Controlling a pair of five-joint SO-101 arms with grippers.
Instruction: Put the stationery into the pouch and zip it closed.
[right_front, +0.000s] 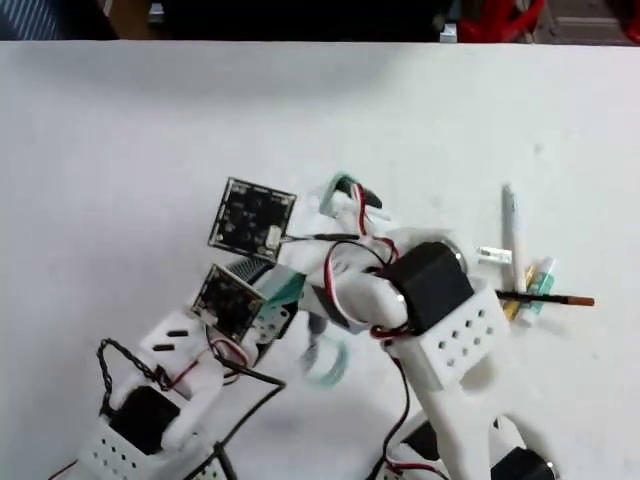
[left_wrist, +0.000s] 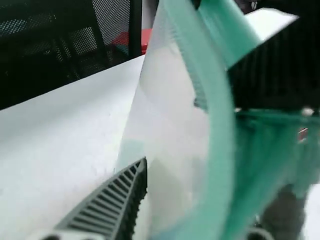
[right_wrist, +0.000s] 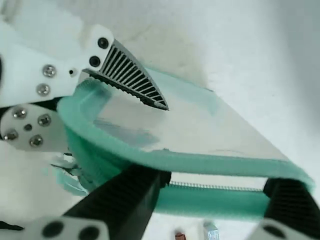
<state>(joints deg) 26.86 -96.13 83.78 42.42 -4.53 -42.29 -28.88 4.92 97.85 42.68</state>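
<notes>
My left gripper (right_wrist: 150, 97) pinches the pouch (right_wrist: 200, 130) near one end of its green zip band (right_wrist: 225, 162). My right gripper (right_wrist: 215, 182) is spread, with the band running across the gap. The pouch is held up between my arms over the tabletop (right_front: 150, 120). It is clear, limp film, probably light and slippery, so the thicker band looks the surest hold. The stationery (right_front: 520, 270) lies well apart.

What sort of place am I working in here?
Probably an office or lab workbench: a white table, stationery lying loose on it, and what looks like a black mesh chair beyond its edge.
</notes>
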